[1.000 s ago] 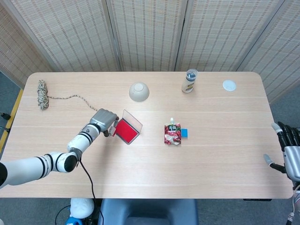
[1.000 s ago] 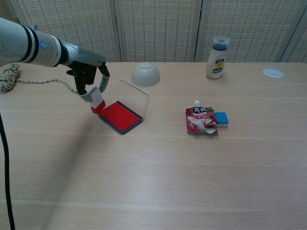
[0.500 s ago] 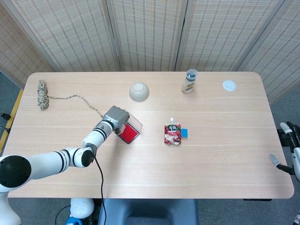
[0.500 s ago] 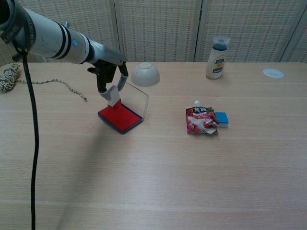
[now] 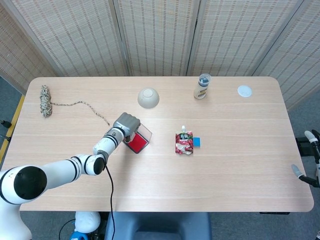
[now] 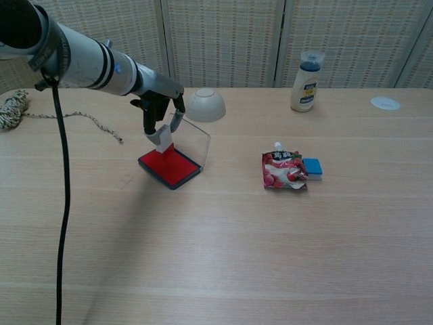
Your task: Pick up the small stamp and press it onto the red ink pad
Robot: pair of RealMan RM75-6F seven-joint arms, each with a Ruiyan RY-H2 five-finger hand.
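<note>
Left hand [image 6: 161, 112]: fingers [image 6: 177, 121] clamped on the small stamp [image 6: 164, 140], held over the 9 o'clock half of the red ink pad [image 6: 170, 166]. Stamp base looks at or just above the red surface; contact not certain from the chest view.
Ink pad: open case, clear lid [image 6: 188, 137] raised at its 3 o'clock side, on the bench [image 6: 223, 257] left of centre.
Juice pouch [image 6: 283, 169]: at 3 o'clock of the pad, well apart, touching a small blue block [image 6: 312, 168].
Far row: upturned bowl [image 6: 206, 104] at 12 o'clock of the pad; bottle [image 6: 306, 81]; white disc [image 6: 385, 103]; rope coil [image 5: 45, 100] at far 9 o'clock.
Right hand [image 5: 312, 160]: only at the frame edge of the head view; finger state, cannot tell.
Risk: the stamp sits near the pad's edge; an off-centre press could tip the light case or slide it.
Risk: the hand is close to the raised lid; drift toward 3 o'clock could knock it shut.
View difference: chest view shows the stamp and its height; in the head view the left hand hides the stamp, but the right hand shows there only.
</note>
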